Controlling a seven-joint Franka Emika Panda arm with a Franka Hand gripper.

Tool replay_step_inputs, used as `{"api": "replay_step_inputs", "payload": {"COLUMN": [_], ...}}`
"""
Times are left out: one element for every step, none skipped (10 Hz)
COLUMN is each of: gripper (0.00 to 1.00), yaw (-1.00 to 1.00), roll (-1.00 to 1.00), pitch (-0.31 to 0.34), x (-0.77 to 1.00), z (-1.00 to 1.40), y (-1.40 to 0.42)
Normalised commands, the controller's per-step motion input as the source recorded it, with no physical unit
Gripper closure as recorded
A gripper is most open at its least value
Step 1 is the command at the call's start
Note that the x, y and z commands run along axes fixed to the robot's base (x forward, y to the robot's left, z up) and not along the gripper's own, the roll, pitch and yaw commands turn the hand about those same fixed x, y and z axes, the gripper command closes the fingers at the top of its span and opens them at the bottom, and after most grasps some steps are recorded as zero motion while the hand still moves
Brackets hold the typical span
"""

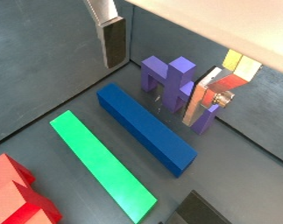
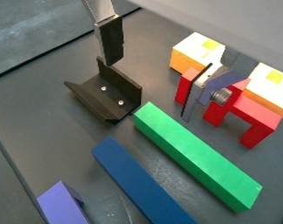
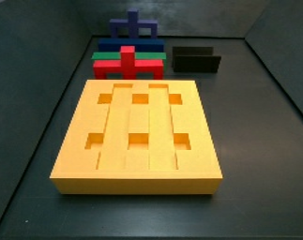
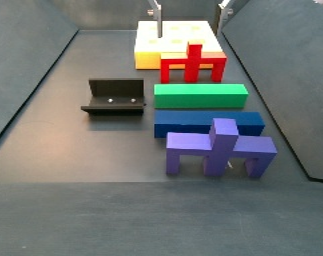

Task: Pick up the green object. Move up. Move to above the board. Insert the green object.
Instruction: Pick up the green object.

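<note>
The green object [image 4: 201,96] is a bright green bar lying flat on the floor between the red cross-shaped block [image 4: 193,63] and a blue bar [image 4: 204,123]. It shows in both wrist views [image 1: 102,166] [image 2: 196,157] and partly behind the red block in a side view [image 3: 106,57]. The board [image 3: 141,131] is a thick yellow-orange slab with six square holes, also seen in a side view [image 4: 171,45]. My gripper [image 4: 191,6] hangs high over the green and blue bars, open and empty. Both fingers show in each wrist view.
The fixture [image 4: 113,97] stands left of the green bar and also shows in a wrist view [image 2: 105,92]. A purple block [image 4: 220,150] stands beyond the blue bar [image 1: 144,127]. Dark walls enclose the floor.
</note>
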Motion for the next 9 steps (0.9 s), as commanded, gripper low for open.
{"api": "replay_step_inputs", "payload": {"gripper": [0.00, 0.00, 0.00, 0.00, 0.00, 0.00, 0.00, 0.00, 0.00], "yaw": [0.48, 0.87, 1.00, 1.00, 1.00, 1.00, 1.00, 1.00, 1.00], "roll": [-0.14, -0.09, -0.04, -0.02, -0.01, 0.00, 0.00, 0.00, 0.01], "pitch": [-0.036, -0.006, -0.046, -0.069, -0.096, -0.106, -0.079, -0.074, -0.089], "x": [0.03, 0.07, 0.00, 0.00, 0.00, 0.00, 0.00, 0.00, 0.00], "z": [-0.47, -0.51, -0.42, -0.38, -0.35, -0.30, -0.25, -0.22, -0.10], "y": [-0.07, -0.11, -0.03, -0.01, 0.00, 0.00, 0.00, 0.00, -0.06]}}
